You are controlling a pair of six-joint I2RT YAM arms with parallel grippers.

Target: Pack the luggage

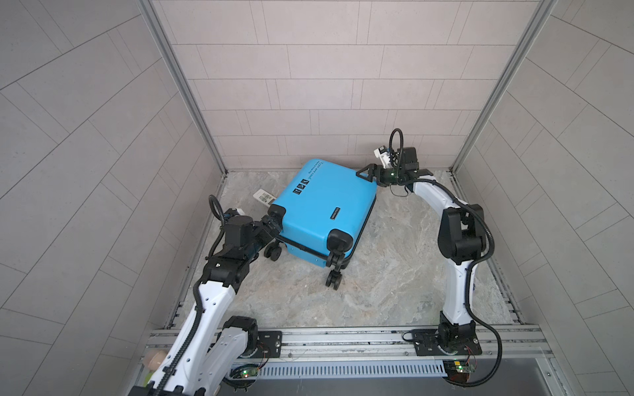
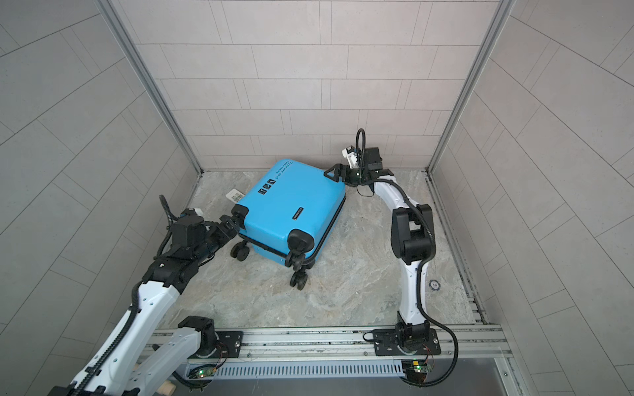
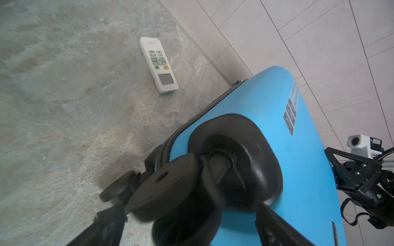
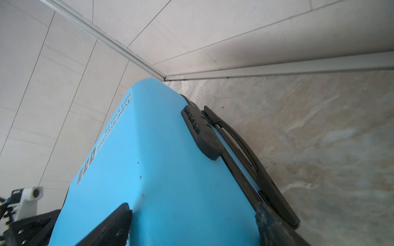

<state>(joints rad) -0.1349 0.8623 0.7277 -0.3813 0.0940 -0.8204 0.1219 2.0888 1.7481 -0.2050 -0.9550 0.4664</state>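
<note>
1. Left gripper (image 1: 274, 224) has its jaws spread wide, one on each side of the black wheel corner (image 1: 276, 211) of the suitcase (image 1: 322, 205). It is not clamped on it.
2. Right gripper (image 1: 372, 178) is at the diagonally opposite corner, by the back wall. Its jaws also stand apart, one over the broad blue face and one down the side where the handle (image 4: 245, 153) and combination lock (image 4: 200, 132) sit. From the right wrist view I cannot tell whether the fingers actually press on the shell.
3. The suitcase lies zipped shut on its broad side on the stone floor (image 1: 394, 274), towards the back and a little left of the middle.
4. In both top views its long axis runs on a slant, wheels towards the near left and the top end towards the far right. Each arm therefore meets its own end of the case, with the whole case between the two grippers.
5. A white remote control (image 3: 158, 64) lies on the floor just beside the case, on its far-left side, and the left arm is the nearer one to it.
6. My guess is that the next move turns on this diagonal hold. Both arms would have to shift or swing the case together, since one acting alone would likely spin it on its broad side.
</note>
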